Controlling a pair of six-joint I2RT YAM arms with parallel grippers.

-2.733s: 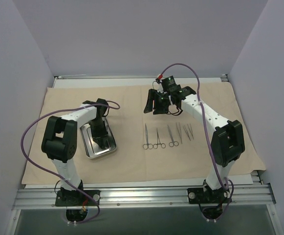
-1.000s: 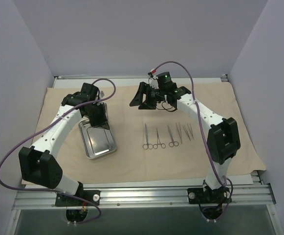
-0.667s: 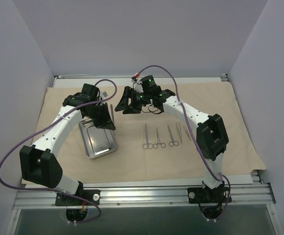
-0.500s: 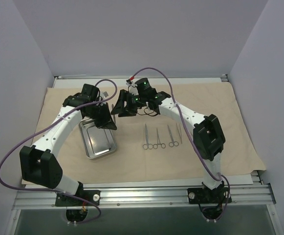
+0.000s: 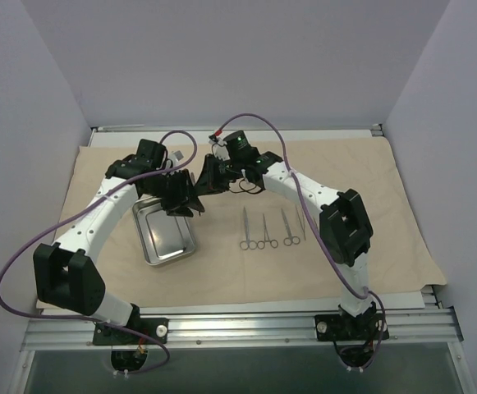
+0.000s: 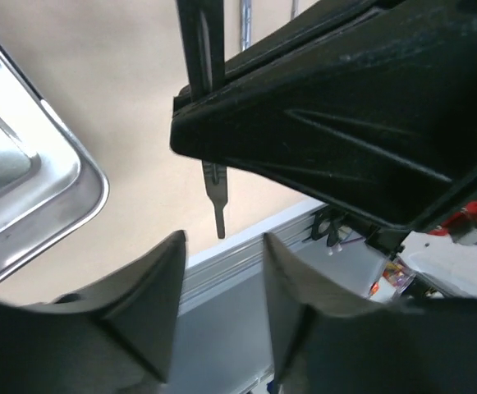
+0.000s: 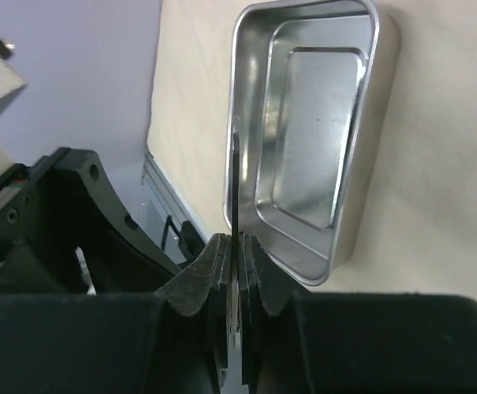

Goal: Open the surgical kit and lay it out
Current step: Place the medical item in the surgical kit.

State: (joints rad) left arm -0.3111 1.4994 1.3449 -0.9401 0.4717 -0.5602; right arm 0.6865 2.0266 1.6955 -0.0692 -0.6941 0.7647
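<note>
Beige cloth wrap (image 5: 386, 189) opened out flat over most of the tabletop (image 5: 139, 136). On its left part, the small shiny steel tray (image 5: 166, 234), rectangular, resting on its base with one short end toward the arm bases. To the right of the tray and apart from it, a row of slim steel instruments (image 5: 264, 233) side by side on the cloth, lengthwise from near to far, with ring handles at the near end on three of them and a plainer straight piece at the right end, close against the right forearm in the overhead view. Above the cloth, just beyond the tray's far right corner, both pincers close together, almost tip to tip. Right pincer (image 7: 234, 246) pressed together on one more piece, a slim steel handle (image 7: 234, 164), flat and narrow, seen edge-on from the right wrist with the tray directly beneath it in that view. Same handle in the left wrist view hanging lengthwise out of the right pincer's black fingers, free end pointed into the gap of the left pincer (image 6: 224, 246). Left pincer spread, one finger on either side of that free end, not closed on it. Kind of tool: a scalpel handle without a blade, a thin grey shaft with a narrowed tip on show. Tray's rounded corner and bright rim at the left edge of the left wrist view, cloth beyond it.
</note>
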